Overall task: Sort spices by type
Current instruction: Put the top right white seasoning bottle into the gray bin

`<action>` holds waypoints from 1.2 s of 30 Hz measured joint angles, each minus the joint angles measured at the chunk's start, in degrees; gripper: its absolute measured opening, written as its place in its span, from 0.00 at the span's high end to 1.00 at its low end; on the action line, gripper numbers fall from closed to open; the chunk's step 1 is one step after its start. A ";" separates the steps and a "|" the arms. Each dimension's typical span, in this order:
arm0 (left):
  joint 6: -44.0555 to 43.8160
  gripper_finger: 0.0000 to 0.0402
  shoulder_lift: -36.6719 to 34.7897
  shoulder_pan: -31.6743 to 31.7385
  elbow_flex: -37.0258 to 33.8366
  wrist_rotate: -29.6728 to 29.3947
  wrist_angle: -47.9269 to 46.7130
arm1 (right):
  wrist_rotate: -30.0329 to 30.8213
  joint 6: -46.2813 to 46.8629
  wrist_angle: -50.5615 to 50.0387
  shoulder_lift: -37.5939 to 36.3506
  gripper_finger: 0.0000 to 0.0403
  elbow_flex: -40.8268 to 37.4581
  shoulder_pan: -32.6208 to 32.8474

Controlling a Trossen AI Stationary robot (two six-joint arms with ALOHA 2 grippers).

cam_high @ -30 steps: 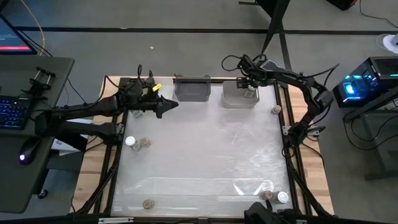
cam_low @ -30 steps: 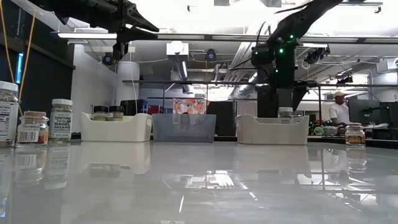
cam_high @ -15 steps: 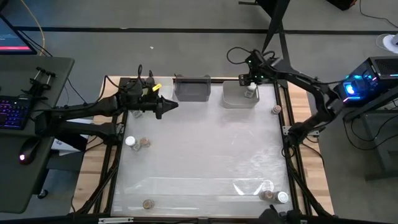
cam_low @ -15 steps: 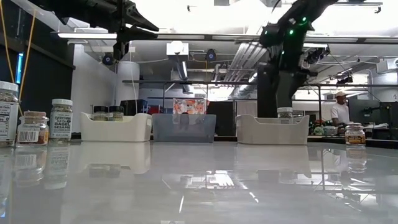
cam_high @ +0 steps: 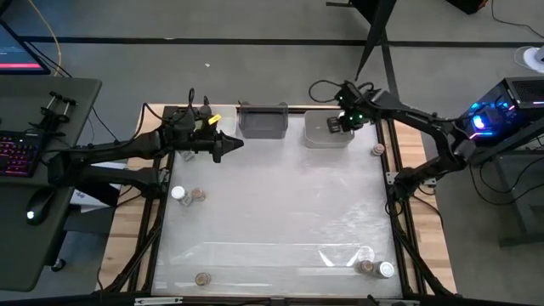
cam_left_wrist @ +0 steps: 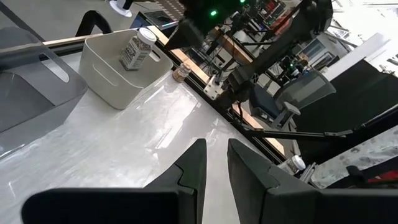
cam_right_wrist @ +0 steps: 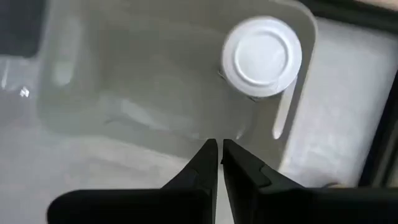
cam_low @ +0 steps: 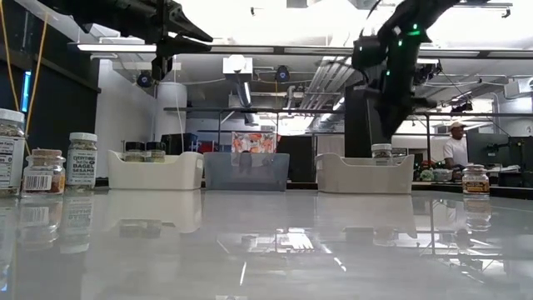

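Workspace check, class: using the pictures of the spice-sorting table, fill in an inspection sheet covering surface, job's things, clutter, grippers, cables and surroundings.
Surface: glossy white table, reflective, no spills seen.
Job's things: white-capped jar stands in the right white bin; two dark-capped jars in the left white bin; loose jars at the left edge, right edge and near corners.
Clutter: nothing seen beyond the middle grey bin.
Grippers: right gripper shut and empty above the right white bin; left gripper narrowly parted, empty, by the left white bin.
Cables: looped black cable behind the right arm.
Surroundings: keyboard, mouse, a person far off.
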 joint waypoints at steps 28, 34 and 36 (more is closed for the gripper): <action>0.67 0.87 0.00 0.00 0.00 0.00 -0.02 | 7.00 9.09 10.67 1.95 1.00 -6.91 -4.07; 0.64 0.87 0.00 0.00 0.00 -0.02 -0.04 | 7.03 8.31 11.50 1.95 1.00 -6.91 -4.26; 0.54 0.87 0.00 0.00 0.00 -0.02 -0.04 | 5.65 7.84 11.02 1.95 1.00 -6.91 -4.26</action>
